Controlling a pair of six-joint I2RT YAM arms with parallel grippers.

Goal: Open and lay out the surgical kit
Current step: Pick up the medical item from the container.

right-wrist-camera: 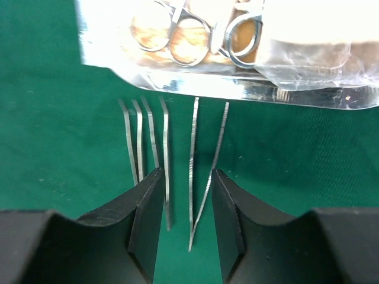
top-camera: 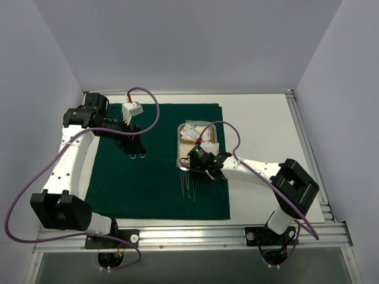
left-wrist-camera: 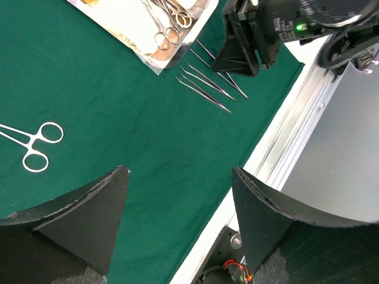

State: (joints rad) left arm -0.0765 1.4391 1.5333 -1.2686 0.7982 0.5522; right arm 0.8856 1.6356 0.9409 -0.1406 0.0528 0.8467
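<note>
On the green drape [top-camera: 148, 189], towards its right edge, the right gripper [right-wrist-camera: 185, 174] stands part-open astride the tweezers [right-wrist-camera: 164, 160], holding nothing. A sideways drift could drag them askew. Beyond sits the steel tray [right-wrist-camera: 177, 83], by the far-right corner. Far left, the left gripper [left-wrist-camera: 180, 170] gapes empty above a ring-handled clamp [left-wrist-camera: 28, 142].

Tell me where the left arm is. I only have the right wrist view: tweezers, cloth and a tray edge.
Observer: The left gripper hangs over the far left part of the green cloth, well apart from the tray.
Operator: Report what it holds.
Observer: Nothing; its jaws stand wide and empty.
Operator: Name what lies near it.
Observer: One ring-handled clamp, alone on the cloth.
</note>
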